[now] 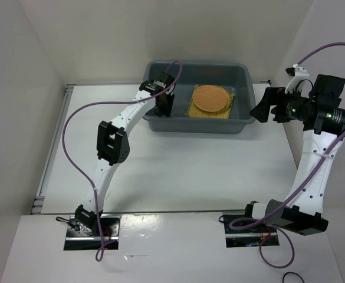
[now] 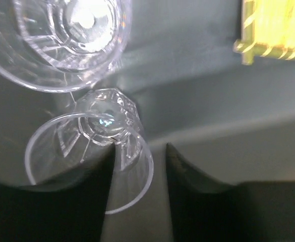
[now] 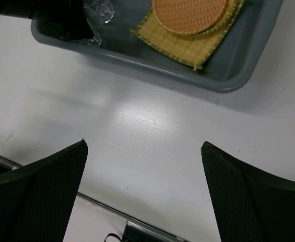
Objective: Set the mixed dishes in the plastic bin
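The grey-blue plastic bin (image 1: 197, 125) stands at the back of the table. In it lies the square yellow mat (image 1: 196, 112) with the round orange-brown disc (image 1: 210, 98) on top. Both show in the right wrist view, mat (image 3: 182, 48) and disc (image 3: 187, 12). The small yellow disc shows partly under the orange-brown disc. My left gripper (image 1: 163, 106) is down in the bin's left end, open (image 2: 137, 148). The rim of a clear glass (image 2: 102, 146) lies partly between its fingers. My right gripper (image 1: 260, 109) hovers open and empty (image 3: 142, 143) right of the bin, over the table.
A second clear glass (image 2: 71, 35) lies in the bin beside the first. A corner of the mat (image 2: 273, 25) shows at the top right of the left wrist view. The bin's near rim (image 3: 223, 85) lies ahead of the right gripper.
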